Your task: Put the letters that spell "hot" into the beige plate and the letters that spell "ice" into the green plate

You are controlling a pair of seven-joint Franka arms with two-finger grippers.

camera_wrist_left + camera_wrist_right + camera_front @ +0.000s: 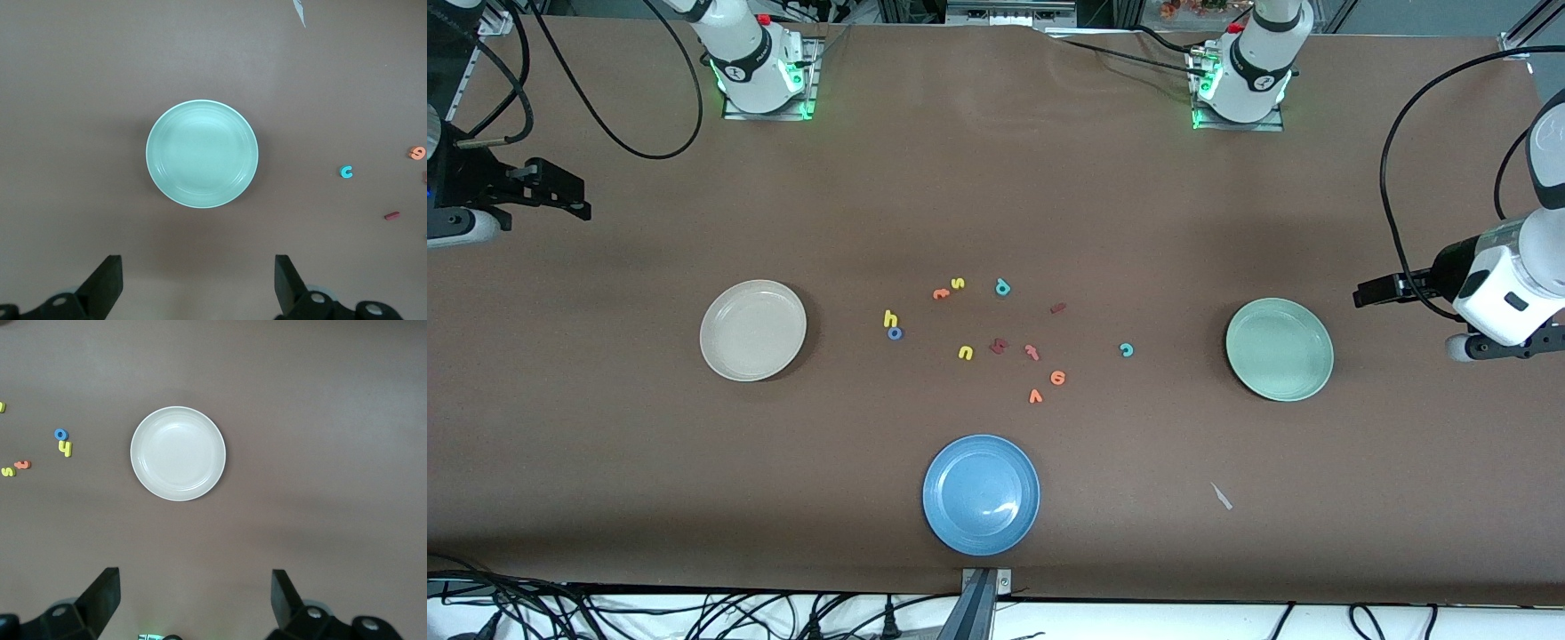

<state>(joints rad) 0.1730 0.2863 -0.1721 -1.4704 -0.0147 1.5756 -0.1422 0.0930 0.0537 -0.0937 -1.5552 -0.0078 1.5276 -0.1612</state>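
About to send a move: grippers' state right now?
Left gripper: open, empty, above the pale mint-green plate.
Right gripper: open, empty, above the cream-beige plate.

In the front view the left arm's black two-finger gripper (1371,292) shows only as a dark stub, its fingers too small to separate. The right arm's black gripper (560,191) sits at the picture's edge with most of its arm cut off. The small dark red foam piece (998,345) among the letters is too small to read (a letter, though which one cannot be told). In the left wrist view, the round orange foam letter (417,153) lies almost at the frame's edge.
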